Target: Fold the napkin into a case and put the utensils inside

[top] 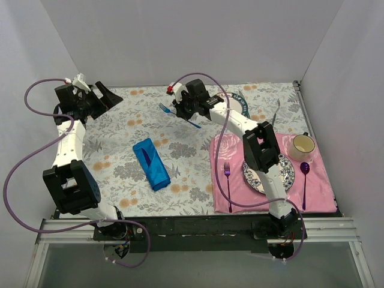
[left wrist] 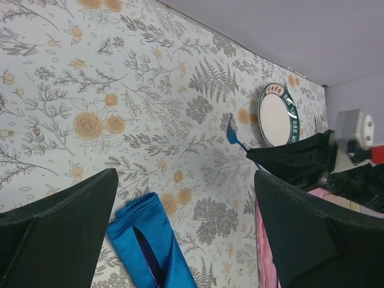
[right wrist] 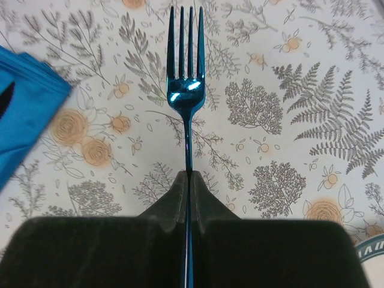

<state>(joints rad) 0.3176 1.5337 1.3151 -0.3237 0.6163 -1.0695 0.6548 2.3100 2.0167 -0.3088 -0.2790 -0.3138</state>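
The blue napkin (top: 151, 163) lies folded as a narrow case on the floral tablecloth; it also shows in the left wrist view (left wrist: 157, 240) and at the left edge of the right wrist view (right wrist: 24, 111). A dark purple knife (left wrist: 144, 251) sticks out of its open end. My right gripper (right wrist: 189, 175) is shut on the handle of the light-blue fork (right wrist: 186, 90), tines pointing away, held above the cloth at the back centre (top: 168, 110). My left gripper (left wrist: 185, 174) is open and holds nothing, raised at the back left (top: 111, 96).
A pink placemat (top: 318, 192) at the right carries a patterned plate (top: 289, 174), a magenta fork (top: 227, 177), a purple spoon (top: 305, 180) and a cream cup (top: 303, 146). A green-rimmed round dish (left wrist: 277, 114) and a dark knife (top: 276, 114) lie at the back right. Walls enclose the table.
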